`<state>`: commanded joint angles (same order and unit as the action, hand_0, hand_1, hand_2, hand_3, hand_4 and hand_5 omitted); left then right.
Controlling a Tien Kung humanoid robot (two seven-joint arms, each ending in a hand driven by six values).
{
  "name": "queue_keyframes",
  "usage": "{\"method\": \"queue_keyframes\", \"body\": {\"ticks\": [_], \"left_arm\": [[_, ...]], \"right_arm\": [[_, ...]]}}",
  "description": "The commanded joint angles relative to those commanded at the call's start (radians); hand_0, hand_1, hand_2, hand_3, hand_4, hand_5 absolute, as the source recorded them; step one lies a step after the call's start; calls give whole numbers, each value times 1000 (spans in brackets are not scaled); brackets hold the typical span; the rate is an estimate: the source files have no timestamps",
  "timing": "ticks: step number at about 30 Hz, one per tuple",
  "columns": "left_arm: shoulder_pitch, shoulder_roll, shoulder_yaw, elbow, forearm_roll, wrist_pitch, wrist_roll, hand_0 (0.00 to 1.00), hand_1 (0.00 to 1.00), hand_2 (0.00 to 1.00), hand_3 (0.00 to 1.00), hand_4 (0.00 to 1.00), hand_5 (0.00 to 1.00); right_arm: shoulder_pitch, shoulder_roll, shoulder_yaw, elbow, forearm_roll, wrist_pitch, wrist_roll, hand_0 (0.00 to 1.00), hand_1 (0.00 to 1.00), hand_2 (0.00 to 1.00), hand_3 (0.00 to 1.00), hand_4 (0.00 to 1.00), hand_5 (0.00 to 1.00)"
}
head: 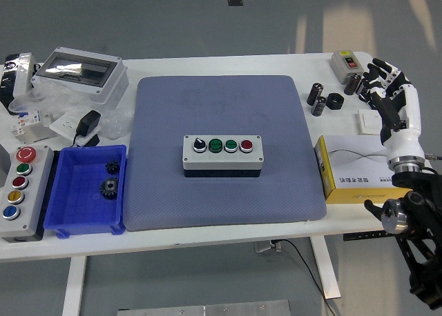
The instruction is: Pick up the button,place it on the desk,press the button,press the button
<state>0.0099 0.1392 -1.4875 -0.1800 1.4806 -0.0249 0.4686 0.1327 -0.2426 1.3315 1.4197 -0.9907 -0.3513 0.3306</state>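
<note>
- The long grey button box (19, 192) at the left runs off the picture's edge, so part of it is hidden.
- The black and white thing (14, 78) at the far left corner is cut off too.
- The words on the yellow box (356, 170) are too small to read.
- The right arm (414, 240) leaves the picture at the bottom corner.

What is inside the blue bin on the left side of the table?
Inside the blue bin lie two dark gears, a smaller one behind a larger one. The rest of its floor shows bare. The near wall hides a thin strip of the floor.
</note>
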Motion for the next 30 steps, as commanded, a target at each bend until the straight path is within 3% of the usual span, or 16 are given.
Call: {"method": "queue_keyframes", "body": {"ticks": [30], "left_arm": [[4,-1,4,0,-12,3,4,649,632,575,600,610,187]], "right_arm": [[-3,3,-8,-4,-6,7,-12,781,756,762,728,694,399]]}}
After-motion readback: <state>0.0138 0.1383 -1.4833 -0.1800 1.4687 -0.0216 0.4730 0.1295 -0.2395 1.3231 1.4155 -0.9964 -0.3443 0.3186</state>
